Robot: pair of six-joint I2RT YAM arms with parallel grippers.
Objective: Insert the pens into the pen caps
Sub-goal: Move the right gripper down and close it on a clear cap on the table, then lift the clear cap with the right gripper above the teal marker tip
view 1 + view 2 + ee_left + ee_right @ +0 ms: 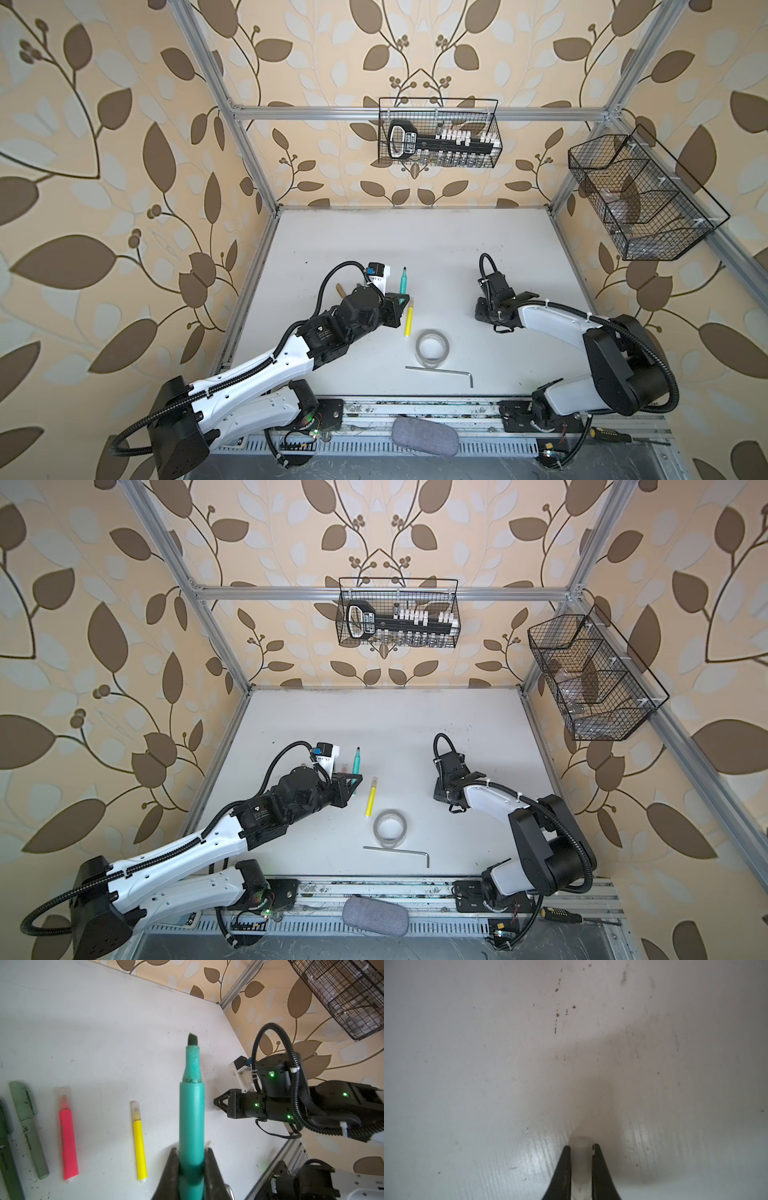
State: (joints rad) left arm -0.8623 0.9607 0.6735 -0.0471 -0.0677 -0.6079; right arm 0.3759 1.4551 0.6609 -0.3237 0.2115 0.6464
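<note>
Over the table (104,1022), left hand (191,1148) grips green marker (191,1109); right hand (581,1146) pinches seemingly clear cap (581,1160).

No lettering can be read anywhere. Dark print runs along the slim grey-green plastic pen (31,1136) and the dark green pen (6,1159) just beside it, both too blurred. The label on the black key-shaped tool (436,143) is too small.
</note>
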